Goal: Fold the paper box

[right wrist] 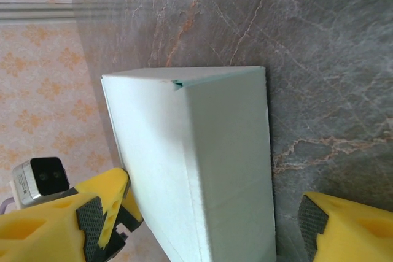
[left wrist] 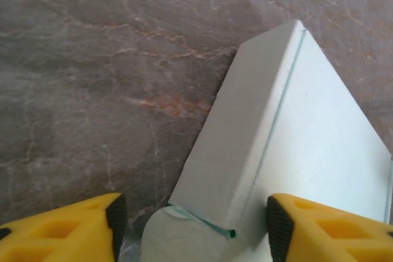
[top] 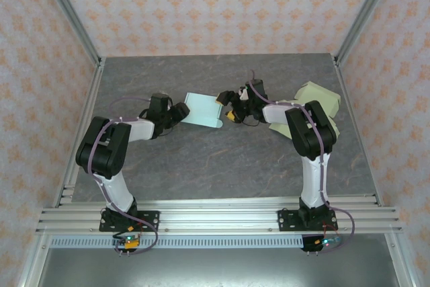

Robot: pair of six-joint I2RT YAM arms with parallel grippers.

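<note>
1. Near the middle of the grey marble table (top: 201,159), a pale mint paper box (top: 203,110); lies between the two grippers, with at least one long side folded up.
2. At the box's 9 o'clock, the left gripper (top: 180,113), just beside the paper's edge.
3. At the box's 3 o'clock, the right gripper (top: 232,109), just beside the opposite edge.
4. From the left wrist camera: the left gripper (left wrist: 191,228) with yellow fingers (left wrist: 67,231) spread apart, at 7 and 5 o'clock of the view.
   - Straddles the near end of the paper box (left wrist: 295,145), with the sheet running up toward 1 o'clock.
   - Shows a raised side wall along the box's 9 o'clock edge.
   - Leaves a gap of bare table beside the 7 o'clock pad; cannot tell whether the 5 o'clock pad touches the paper.
5. From the right wrist camera: the right gripper (right wrist: 199,225) with its fingers (right wrist: 344,228) wide apart, again at 7 and 5 o'clock.
   - Frames the paper box (right wrist: 196,164) between them without clamping it.
   - Leaves a strip of table between the box and the 5 o'clock pad; has the 7 o'clock pad just beside the paper, contact unclear.
6. Further out at the box's 3 o'clock, well apart from it, a pile of yellow-green sheets (top: 321,102), partly hidden behind the right arm.
</note>
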